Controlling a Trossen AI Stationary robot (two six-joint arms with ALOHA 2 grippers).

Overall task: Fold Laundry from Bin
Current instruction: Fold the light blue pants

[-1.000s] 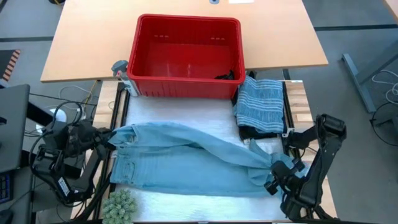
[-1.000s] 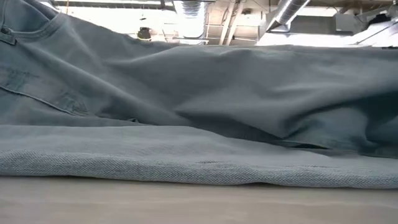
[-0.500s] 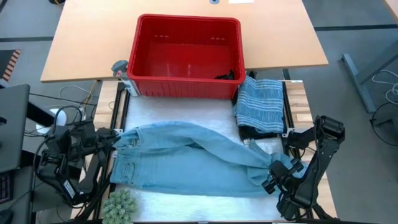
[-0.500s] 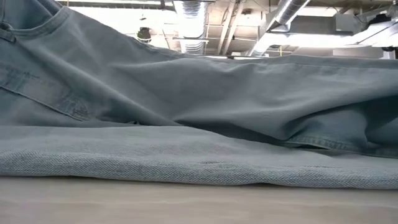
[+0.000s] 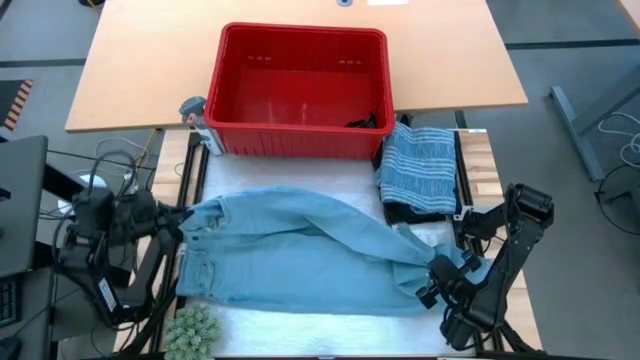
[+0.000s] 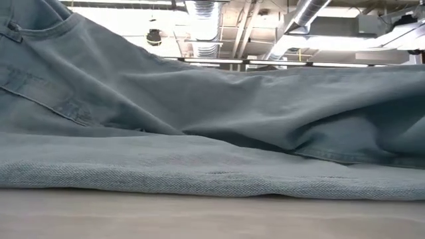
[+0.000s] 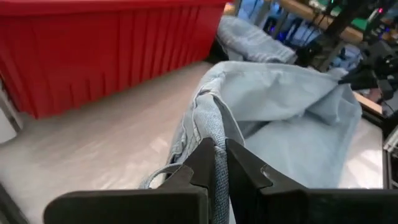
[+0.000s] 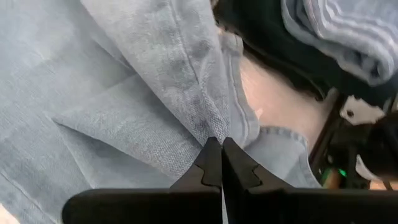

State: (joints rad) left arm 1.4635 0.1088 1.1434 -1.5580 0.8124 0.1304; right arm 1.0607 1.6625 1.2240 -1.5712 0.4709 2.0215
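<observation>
Both claws clamped on the light blue denim jeans (image 5: 300, 250)!
Left gripper (image 7: 220, 163) pinching the waistband, right gripper (image 8: 221, 163) nipping a leg; red rectangular plastic bin (image 5: 300, 92) beyond, far side.

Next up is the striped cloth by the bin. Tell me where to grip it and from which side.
Grip the striped cloth at its near corners, coming from the near edge. It lies folded flat atop a dark garment, its far left corner close against the bin, so the near edge is free. Pinch only the top layer.

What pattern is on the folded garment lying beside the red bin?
The folded garment is grey-blue with pale stripes, clearest in the high view.
</observation>
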